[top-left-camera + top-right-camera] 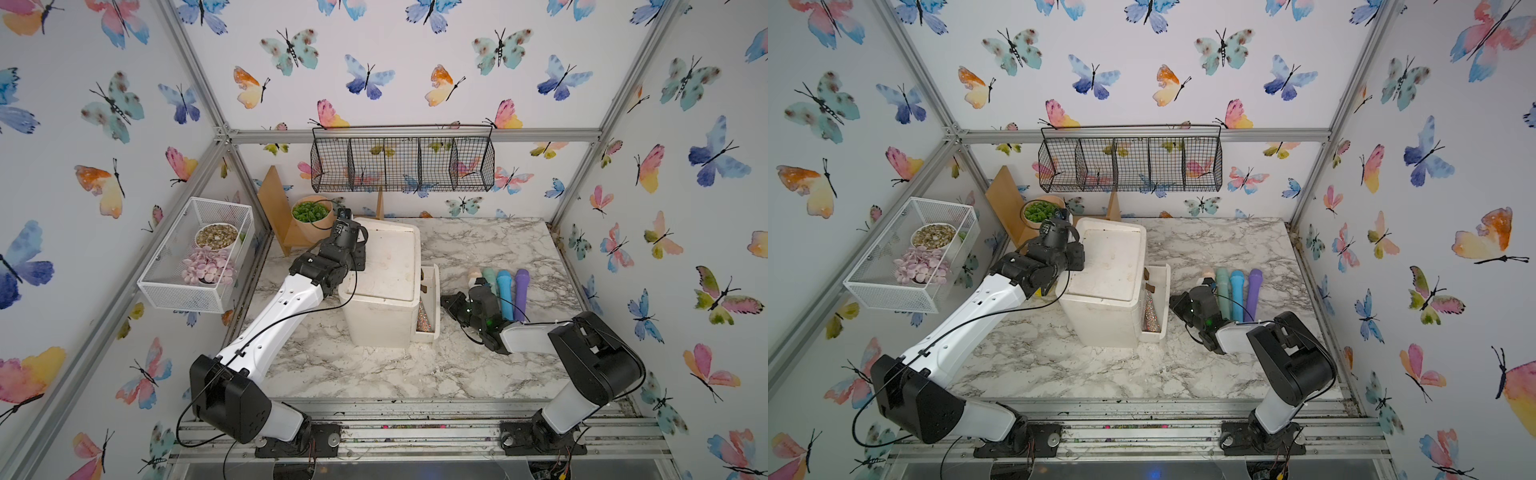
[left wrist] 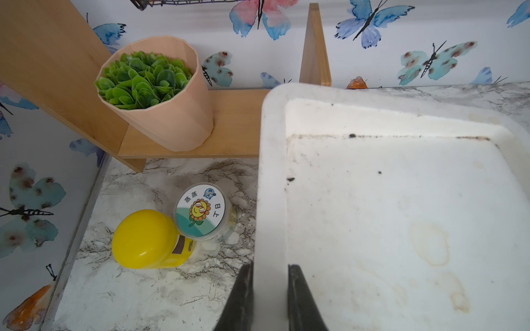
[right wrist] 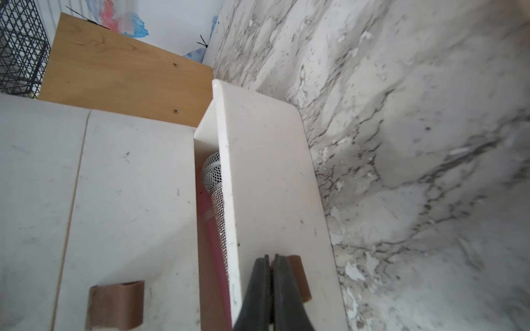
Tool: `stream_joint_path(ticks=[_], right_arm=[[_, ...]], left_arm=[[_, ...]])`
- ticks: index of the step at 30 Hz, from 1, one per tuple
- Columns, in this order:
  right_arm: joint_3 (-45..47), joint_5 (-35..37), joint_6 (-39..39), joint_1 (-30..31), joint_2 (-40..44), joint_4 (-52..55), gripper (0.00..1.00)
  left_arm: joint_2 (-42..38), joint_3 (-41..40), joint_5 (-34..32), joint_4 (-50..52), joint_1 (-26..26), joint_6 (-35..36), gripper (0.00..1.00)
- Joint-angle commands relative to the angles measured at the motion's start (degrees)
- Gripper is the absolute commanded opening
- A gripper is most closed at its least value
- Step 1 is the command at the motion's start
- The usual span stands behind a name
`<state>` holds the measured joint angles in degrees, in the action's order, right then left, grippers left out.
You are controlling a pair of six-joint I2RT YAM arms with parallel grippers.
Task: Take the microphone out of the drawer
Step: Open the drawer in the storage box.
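- My right gripper (image 3: 271,286) sits nearest me, its fingers pressed together right at the brown handle (image 3: 301,278) on the drawer (image 3: 272,186) front. I cannot tell whether the strap is caught between them.
- The drawer stands partly pulled out of the white cabinet (image 1: 386,266), toward my right side.
- The microphone (image 3: 213,183) lies inside it (silver mesh head, pink sparkly body), beside the front panel, with its head toward the back wall.
- Just beyond the right wrist, a row of pastel microphones (image 1: 504,291) lies side by side on the marble table (image 1: 478,374).
- Farther back, my left gripper (image 2: 271,295) pinches the cabinet's raised top rim.
- Behind it, a potted plant (image 2: 160,94) stands on a wooden shelf (image 2: 235,123).
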<state>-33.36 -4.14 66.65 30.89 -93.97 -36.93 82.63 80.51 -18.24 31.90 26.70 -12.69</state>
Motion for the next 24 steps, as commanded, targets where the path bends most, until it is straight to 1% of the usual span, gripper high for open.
stream_joint_path(ticks=[1, 9, 16, 24], right_arm=[[1.4, 2.3, -2.5, -1.4, 2.0, 4.7, 0.02], [3.0, 4.3, -4.3, -3.7, 5.9, 8.4, 0.02], [4.3, 4.1, -4.3, -5.4, 6.9, 8.8, 0.02], [4.4, 5.6, -4.9, -6.0, 8.5, 10.8, 0.02]], left_arm=[[2.3, -0.6, -1.7, 1.4, 0.6, 0.0, 0.0], [2.3, -0.7, -2.0, 1.5, 0.6, -0.1, 0.0], [2.3, -0.9, -2.1, 1.6, 0.6, 0.0, 0.0], [2.4, -0.9, -2.2, 1.5, 0.6, -0.1, 0.0]])
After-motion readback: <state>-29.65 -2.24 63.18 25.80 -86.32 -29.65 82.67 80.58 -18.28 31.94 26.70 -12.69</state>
